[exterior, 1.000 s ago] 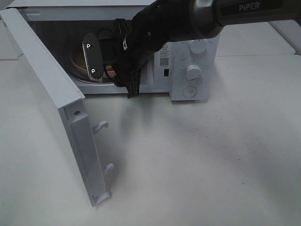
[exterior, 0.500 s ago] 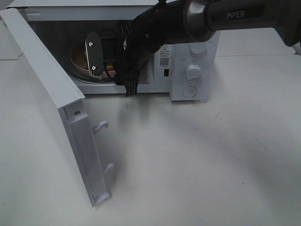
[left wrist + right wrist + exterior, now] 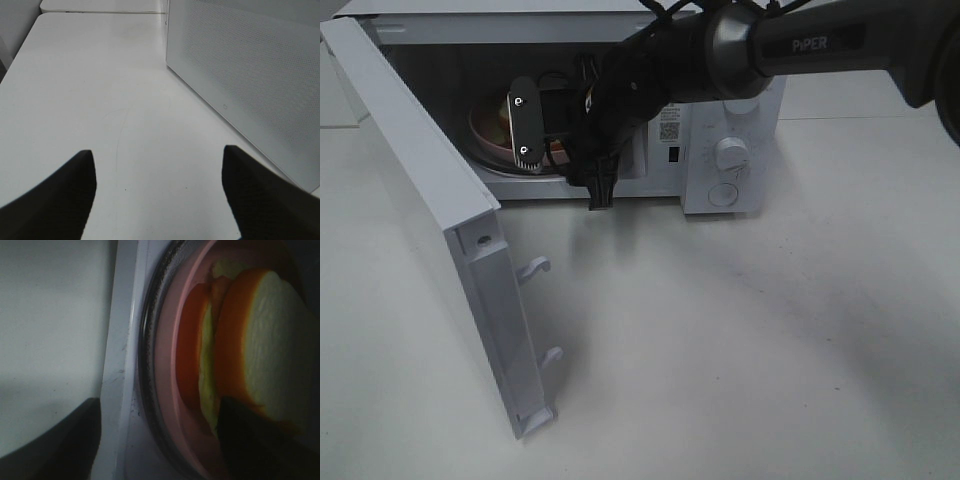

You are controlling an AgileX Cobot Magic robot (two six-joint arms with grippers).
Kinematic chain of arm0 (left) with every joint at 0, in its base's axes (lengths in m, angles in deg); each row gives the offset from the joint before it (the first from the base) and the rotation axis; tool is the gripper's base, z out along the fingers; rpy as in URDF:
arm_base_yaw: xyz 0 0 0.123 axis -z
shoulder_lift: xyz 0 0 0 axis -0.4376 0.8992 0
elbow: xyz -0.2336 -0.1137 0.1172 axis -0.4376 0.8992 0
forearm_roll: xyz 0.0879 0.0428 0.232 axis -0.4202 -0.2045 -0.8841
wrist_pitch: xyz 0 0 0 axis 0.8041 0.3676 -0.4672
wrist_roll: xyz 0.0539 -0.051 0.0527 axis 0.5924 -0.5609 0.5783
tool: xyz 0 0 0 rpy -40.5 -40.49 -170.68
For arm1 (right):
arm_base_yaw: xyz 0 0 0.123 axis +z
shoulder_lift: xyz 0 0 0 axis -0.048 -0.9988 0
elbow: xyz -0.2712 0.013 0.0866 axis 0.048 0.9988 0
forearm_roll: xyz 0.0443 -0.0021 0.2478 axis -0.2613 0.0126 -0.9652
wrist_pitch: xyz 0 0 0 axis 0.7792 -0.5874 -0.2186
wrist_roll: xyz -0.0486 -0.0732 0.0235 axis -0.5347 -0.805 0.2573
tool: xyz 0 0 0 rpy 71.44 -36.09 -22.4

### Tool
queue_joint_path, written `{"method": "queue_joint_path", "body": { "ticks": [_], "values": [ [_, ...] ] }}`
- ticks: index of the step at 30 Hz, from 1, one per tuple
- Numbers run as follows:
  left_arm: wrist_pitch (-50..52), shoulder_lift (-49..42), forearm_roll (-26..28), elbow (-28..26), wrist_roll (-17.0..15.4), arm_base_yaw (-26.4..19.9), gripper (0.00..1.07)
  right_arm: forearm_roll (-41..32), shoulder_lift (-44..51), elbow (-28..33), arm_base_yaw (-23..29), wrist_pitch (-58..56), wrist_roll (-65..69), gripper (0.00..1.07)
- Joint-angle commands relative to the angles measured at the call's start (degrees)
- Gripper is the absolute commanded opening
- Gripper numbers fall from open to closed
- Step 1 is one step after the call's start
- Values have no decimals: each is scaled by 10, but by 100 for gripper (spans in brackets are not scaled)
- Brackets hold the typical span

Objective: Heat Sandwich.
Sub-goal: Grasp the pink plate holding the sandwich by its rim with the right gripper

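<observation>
A: Near end?

B: White table (image 3: 740,350). The microwave door (image 3: 420,180) is swung open on the left, edge toward the camera, with two latch hooks (image 3: 535,267) showing.

A: Left gripper (image 3: 157,150)?

B: Jaws wide apart and nothing between them. It's above bare table, beside a white perforated panel (image 3: 250,75).

A: Further back?

B: Microwave (image 3: 705,195) at the far edge of the table, with its knob (image 3: 730,153) on the right-hand control panel. The right arm (image 3: 800,45) comes in from the right and crosses the front, wrist inside the cavity.

A: Right gripper (image 3: 160,400)?

B: Spread wide too, no grip visible. One finger is over the front sill side, the other over the plate side.

A: Sandwich (image 3: 270,350)?

B: Inside the cavity on the pink plate (image 3: 167,365), which sits on the glass turntable (image 3: 147,350). White bread, tan crust, yellow and red filling at the edge. Can't tell if the finger touches it.
</observation>
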Motion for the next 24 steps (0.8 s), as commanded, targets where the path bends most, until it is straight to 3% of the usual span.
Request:
{"method": "queue_joint_path", "body": {
  "ticks": [1,11,24],
  "values": [
    [5,-9,1,2,-1,1,66,1,-2,-7,-9,13,3,65],
    [5,-9,1,2,-1,1,66,1,-16,-19,-18,14,4,65],
    [5,-9,1,2,-1,1,66,-41,-40,-94,-33,-54,19,65]
  ]
}}
